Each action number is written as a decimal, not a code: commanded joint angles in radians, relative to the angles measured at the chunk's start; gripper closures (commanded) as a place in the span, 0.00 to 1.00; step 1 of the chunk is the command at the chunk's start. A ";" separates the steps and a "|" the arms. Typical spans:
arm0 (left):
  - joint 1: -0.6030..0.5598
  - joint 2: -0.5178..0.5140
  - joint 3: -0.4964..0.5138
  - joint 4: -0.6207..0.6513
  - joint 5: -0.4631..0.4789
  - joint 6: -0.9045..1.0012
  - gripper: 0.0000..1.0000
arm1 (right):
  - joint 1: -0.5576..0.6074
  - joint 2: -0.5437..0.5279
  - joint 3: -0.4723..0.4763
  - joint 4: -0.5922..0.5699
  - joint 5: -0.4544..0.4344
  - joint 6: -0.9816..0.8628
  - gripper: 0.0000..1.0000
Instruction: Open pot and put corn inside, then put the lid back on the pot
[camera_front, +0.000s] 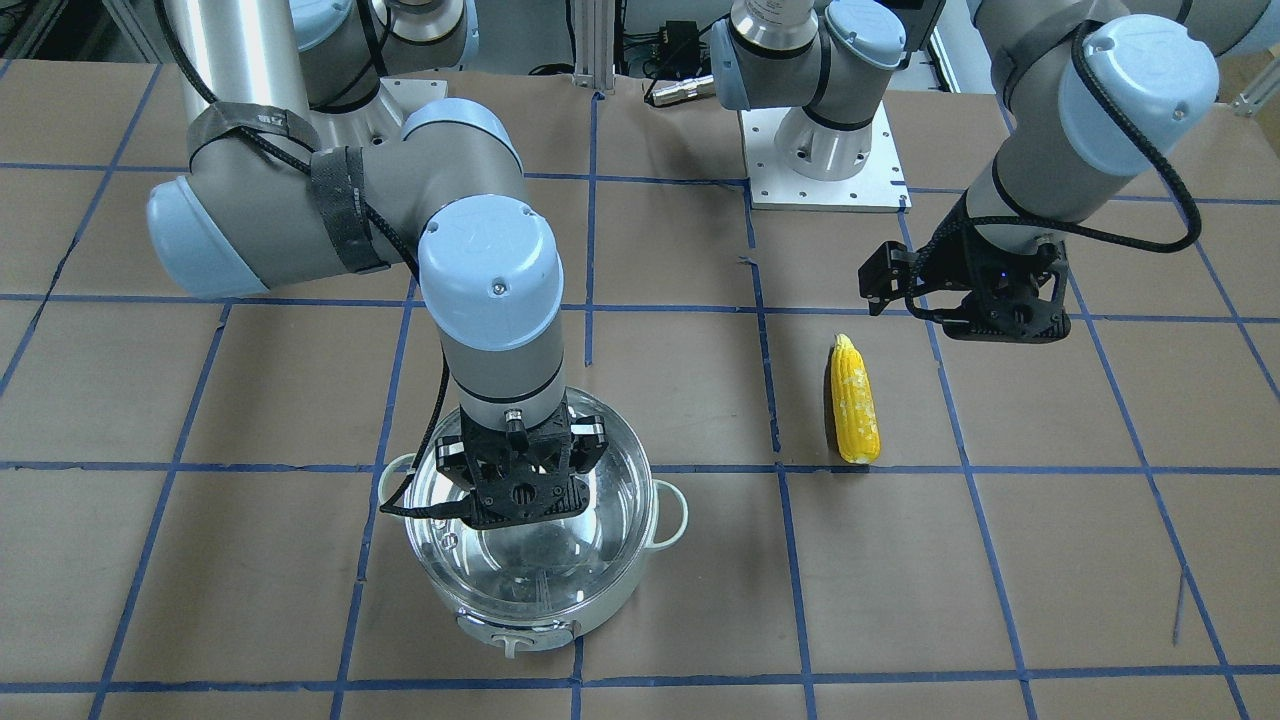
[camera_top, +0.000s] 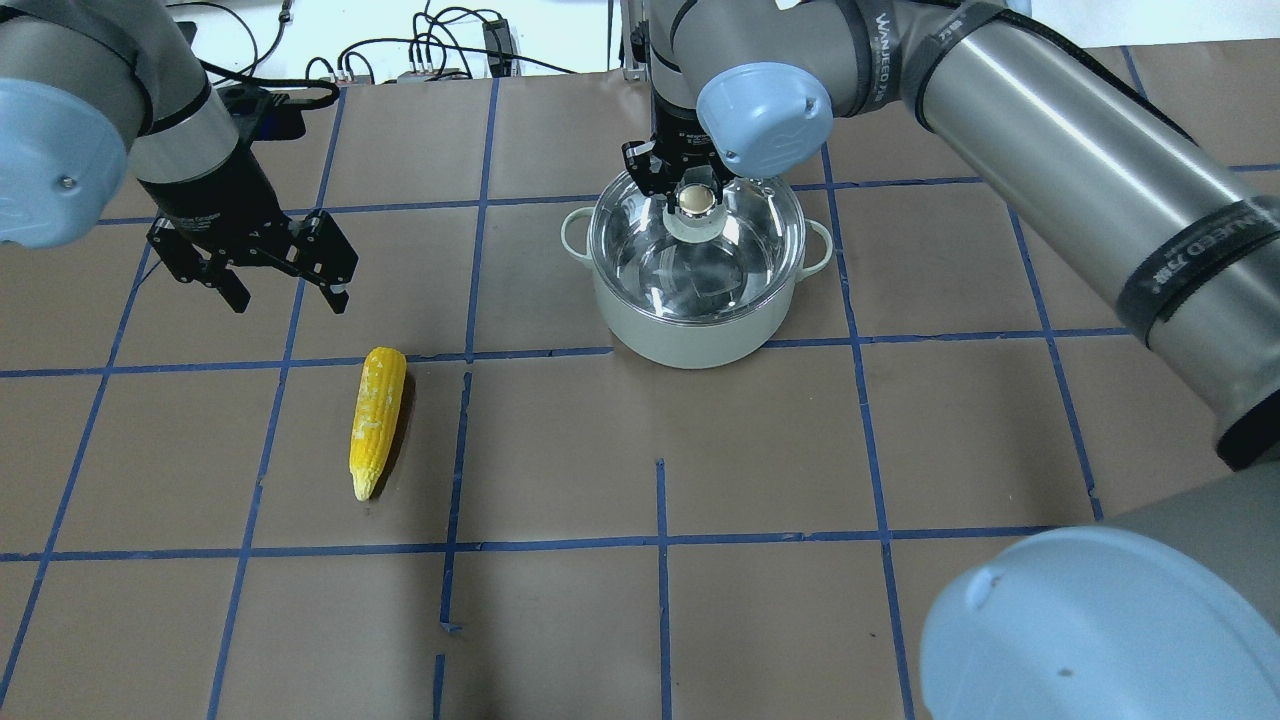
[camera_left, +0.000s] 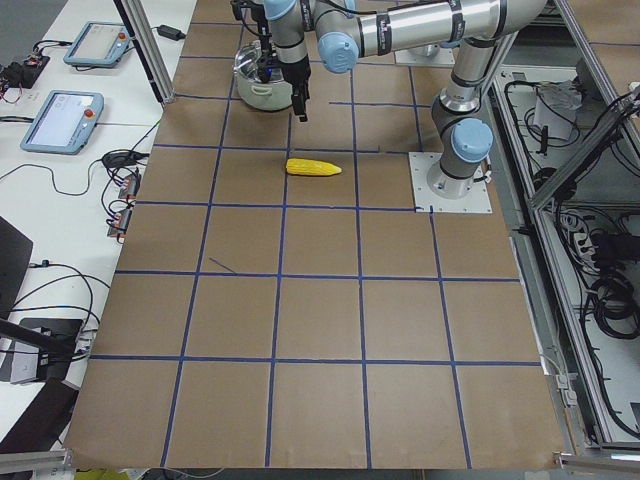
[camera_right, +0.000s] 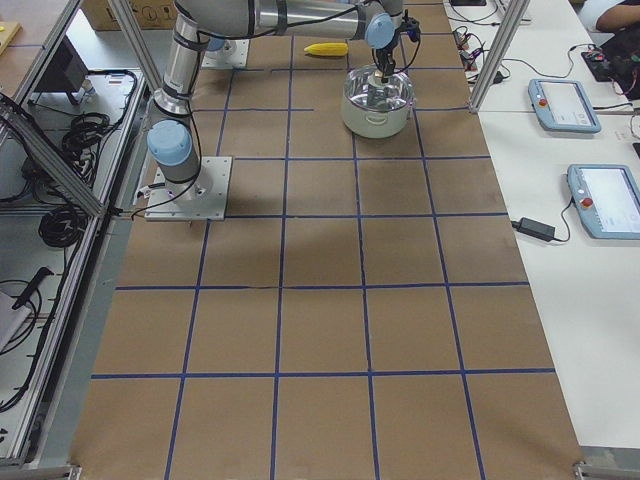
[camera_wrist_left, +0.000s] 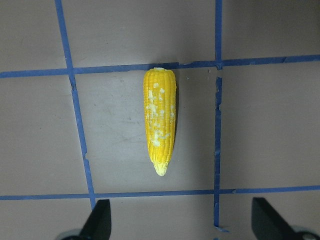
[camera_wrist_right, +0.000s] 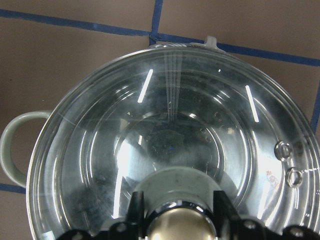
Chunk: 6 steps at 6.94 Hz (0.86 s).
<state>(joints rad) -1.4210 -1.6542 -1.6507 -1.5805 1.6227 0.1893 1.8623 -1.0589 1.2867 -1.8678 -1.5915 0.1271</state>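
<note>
The pot (camera_top: 690, 338) stands on the paper-covered table with the clear glass lid (camera_top: 712, 262) on it. My right gripper (camera_top: 692, 196) is straight over the lid, its fingers (camera_wrist_right: 138, 209) pressed on both sides of the shiny knob (camera_wrist_right: 176, 224); the lid rests on the rim. The corn (camera_top: 376, 420) lies flat on the table, well apart from the pot. My left gripper (camera_top: 285, 290) hovers open and empty just beyond the cob's thick end. In the left wrist view the corn (camera_wrist_left: 160, 125) lies ahead of the wide-spread fingertips (camera_wrist_left: 100, 220).
Blue tape lines grid the brown paper (camera_top: 760, 460). The left arm's base plate (camera_front: 825, 170) is at the robot's edge of the table. The pot's loop handles (camera_front: 672, 513) stick out sideways. Tablets (camera_right: 565, 100) and cables lie on a side bench off the table.
</note>
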 joint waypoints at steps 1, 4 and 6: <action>0.019 -0.033 -0.053 0.092 -0.001 0.028 0.00 | -0.006 -0.004 -0.021 0.008 0.001 -0.007 0.90; 0.019 -0.061 -0.177 0.253 0.002 0.111 0.00 | -0.026 -0.051 -0.088 0.125 -0.007 -0.073 0.90; 0.019 -0.088 -0.338 0.515 -0.001 0.124 0.00 | -0.130 -0.119 -0.208 0.323 -0.042 -0.153 0.90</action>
<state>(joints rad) -1.4033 -1.7231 -1.8907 -1.2485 1.6222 0.2962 1.8009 -1.1386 1.1532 -1.6657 -1.6222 0.0232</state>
